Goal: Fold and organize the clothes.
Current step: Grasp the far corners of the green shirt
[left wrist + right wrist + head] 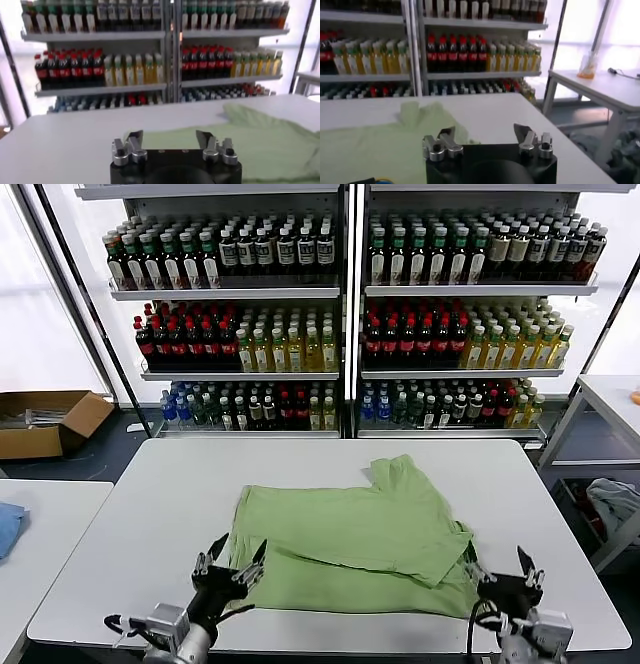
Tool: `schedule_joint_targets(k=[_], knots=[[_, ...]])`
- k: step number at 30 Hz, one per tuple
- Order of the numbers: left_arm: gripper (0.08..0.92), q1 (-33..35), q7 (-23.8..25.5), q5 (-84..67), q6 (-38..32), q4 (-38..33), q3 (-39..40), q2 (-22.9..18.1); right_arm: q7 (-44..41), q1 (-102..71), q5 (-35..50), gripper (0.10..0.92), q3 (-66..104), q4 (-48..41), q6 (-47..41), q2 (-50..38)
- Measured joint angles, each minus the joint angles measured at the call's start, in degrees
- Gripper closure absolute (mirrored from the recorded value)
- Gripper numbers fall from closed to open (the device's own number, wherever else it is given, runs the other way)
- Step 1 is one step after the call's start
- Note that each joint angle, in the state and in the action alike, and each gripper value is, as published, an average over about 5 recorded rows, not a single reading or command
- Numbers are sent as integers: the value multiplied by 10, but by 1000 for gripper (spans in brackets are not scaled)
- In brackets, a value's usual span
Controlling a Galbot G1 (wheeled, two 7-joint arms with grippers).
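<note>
The clothes, a light green shirt, lie folded on the white table, with one part reaching toward the far edge. My left gripper stands open at the shirt's near left corner, nothing between its fingers. My right gripper stands open at the near right corner, just off the fabric. The left wrist view shows the open left gripper with the shirt spread beyond it. In the right wrist view the open right gripper faces the shirt and bare table. No printed graphic shows.
Shelves of bottles stand behind the table. A second white table with a blue cloth is at the left, a cardboard box on the floor. Another table and a cloth bundle are at the right.
</note>
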Motion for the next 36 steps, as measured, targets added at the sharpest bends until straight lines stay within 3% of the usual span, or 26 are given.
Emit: schedule_joint_targets(k=[10,20,27,36], knots=[[177,-166,28,-40,10,146,30,33,-86,190,54,203,-58,-162,-24,-80],[177,-299,34,-56,33,300,61,26,-106,362,52,203,-155,-342,-34,-59],[177,-346,36,-54,40,376,73,17,-115,440,29,203,-183,-448,-33,-16],[177,-367,37,-52,45,421,76,21,-121,492,0,203,-204,-535,-30,28]])
